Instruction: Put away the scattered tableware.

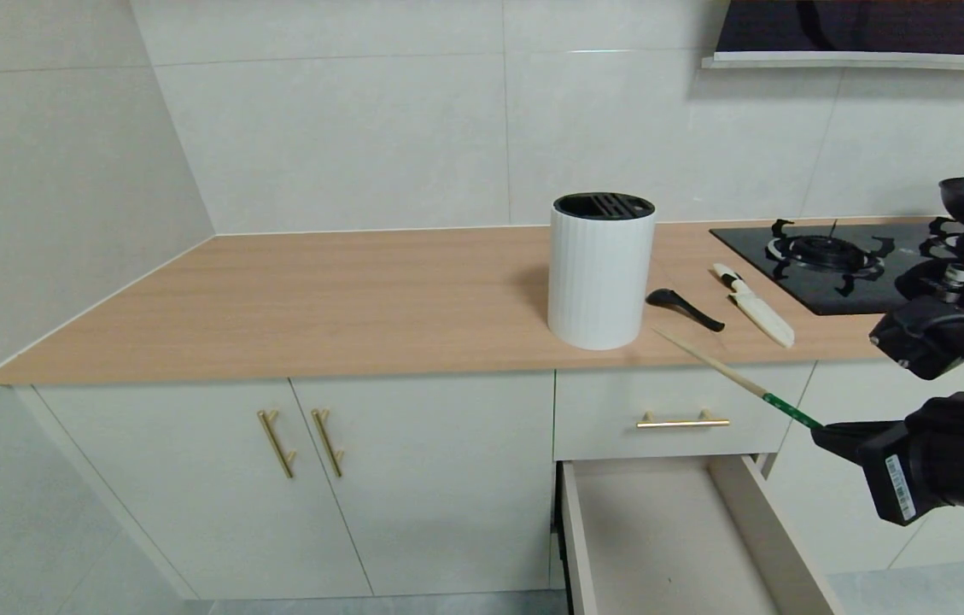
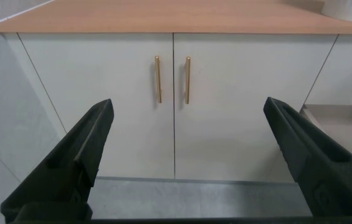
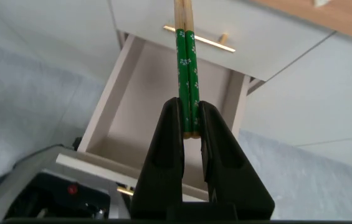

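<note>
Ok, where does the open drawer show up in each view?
Head view: the open drawer sits low, under the closed drawer's gold handle.
Left wrist view: a slice of the drawer shows past the double cabinet doors.
Right wrist view: the drawer lies behind the chopsticks clamped in the right gripper.
Shared landmark: the wooden countertop.

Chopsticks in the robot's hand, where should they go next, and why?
Probably lower the chopsticks into the open drawer: the right gripper is shut on them, and in the right wrist view they hang right over it.
</note>
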